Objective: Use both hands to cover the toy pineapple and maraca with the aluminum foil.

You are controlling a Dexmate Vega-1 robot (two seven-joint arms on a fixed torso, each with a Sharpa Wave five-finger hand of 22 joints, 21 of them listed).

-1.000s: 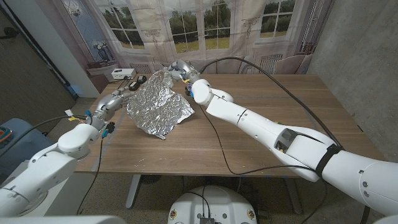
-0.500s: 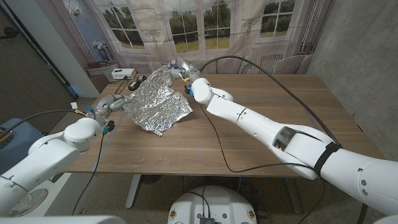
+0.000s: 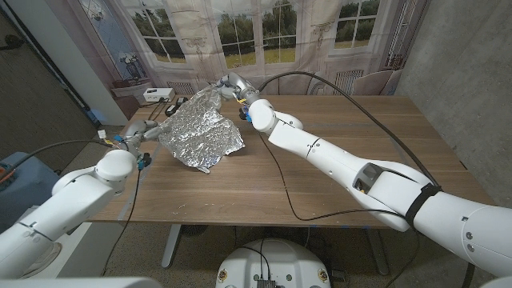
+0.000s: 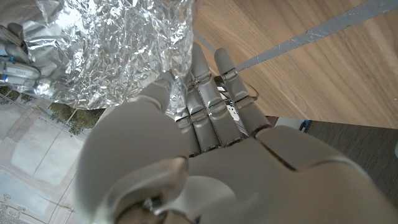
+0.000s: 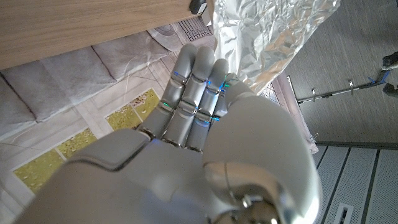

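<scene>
Wooden table; crumpled aluminum foil held up over it between both hands, black cable trailing beside the foil.

i get even, soft light in the head view, no hard shadows on the counter; the frame bows at its edges. the aluminum foil throws small bright glints off its creases. in my left wrist view the left hand sits close and blurred, pale and washed out. in the right wrist view the right hand is soft too.
</scene>
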